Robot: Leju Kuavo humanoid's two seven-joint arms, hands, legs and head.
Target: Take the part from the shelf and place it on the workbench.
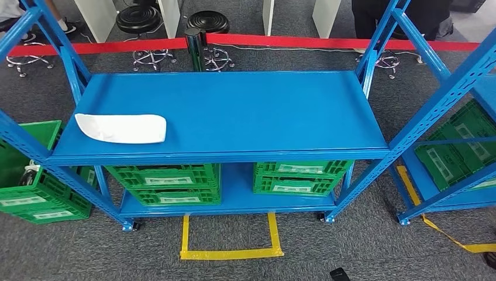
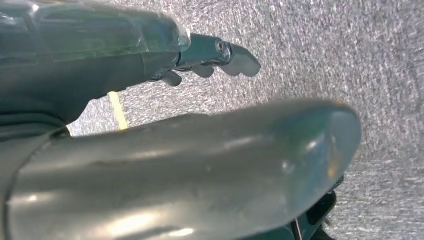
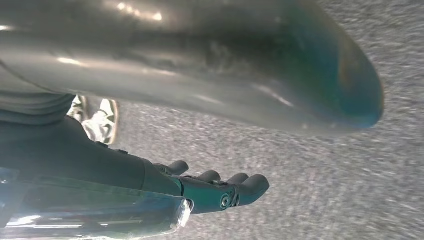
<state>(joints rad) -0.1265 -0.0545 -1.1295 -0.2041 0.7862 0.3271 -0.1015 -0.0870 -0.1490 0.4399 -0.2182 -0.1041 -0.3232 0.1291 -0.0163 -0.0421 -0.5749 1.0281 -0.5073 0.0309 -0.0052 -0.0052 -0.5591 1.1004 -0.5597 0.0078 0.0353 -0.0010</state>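
Note:
The part (image 1: 123,127) is a white, curved, elongated piece lying flat on the left end of the blue shelf (image 1: 251,111) in the head view. My left hand (image 2: 200,155) hangs over grey carpet, its thick thumb apart from the dark fingers (image 2: 235,57), with nothing held. My right hand (image 3: 210,70) also hangs above the carpet, thumb spread from its fingers (image 3: 235,187), and it holds nothing. Both hands are far from the part.
Green crates (image 1: 169,182) (image 1: 298,177) sit on the lower shelf. Another green crate (image 1: 35,193) stands at the left, and a second blue rack (image 1: 456,88) with green crates at the right. Yellow tape (image 1: 231,253) marks the floor. Red barrier tape (image 1: 327,42) and stools (image 1: 140,20) lie behind.

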